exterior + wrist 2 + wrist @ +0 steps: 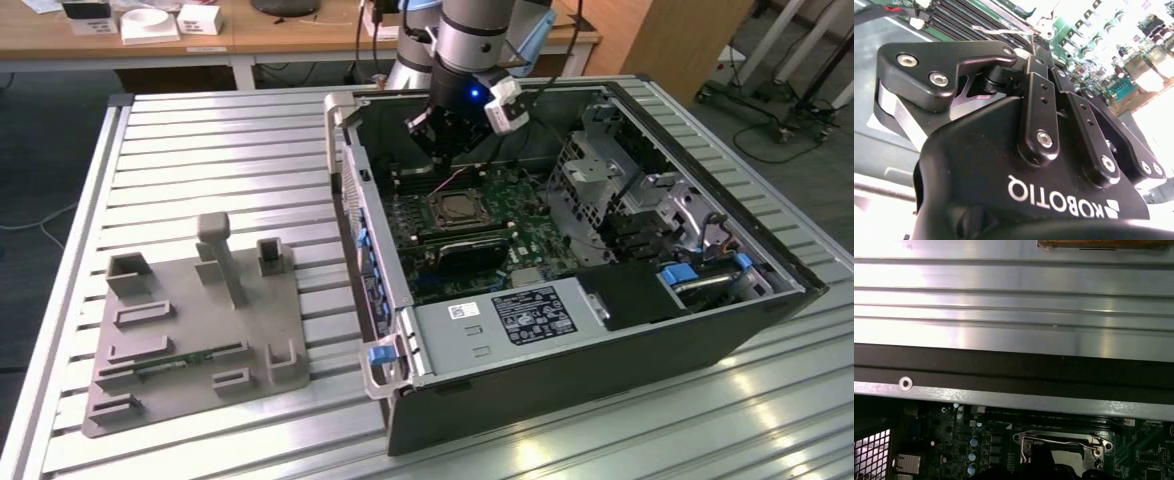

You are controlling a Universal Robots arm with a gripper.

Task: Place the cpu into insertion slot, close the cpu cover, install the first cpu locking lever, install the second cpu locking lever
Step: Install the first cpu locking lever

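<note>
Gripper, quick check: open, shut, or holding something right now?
Gripper: shut, though whether it's holding something cannot be told; it hangs close by the cpu socket inside the computer case.

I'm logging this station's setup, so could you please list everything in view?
computer case: one, black, open, on the table.
motherboard: one, green, inside the case.
cpu cover: one, silvery, on the socket.
cpu: one, pale grey, in the cover's window.
labelled box: one, grey, at the case's near end.
fixture plate: one, grey, to the exterior view's left of the case.
table: one, silver slats, under everything.
desk: one, wooden, behind the table.
arm: one, silver and black, over the case.
gripper: one, black, above the socket.
</note>
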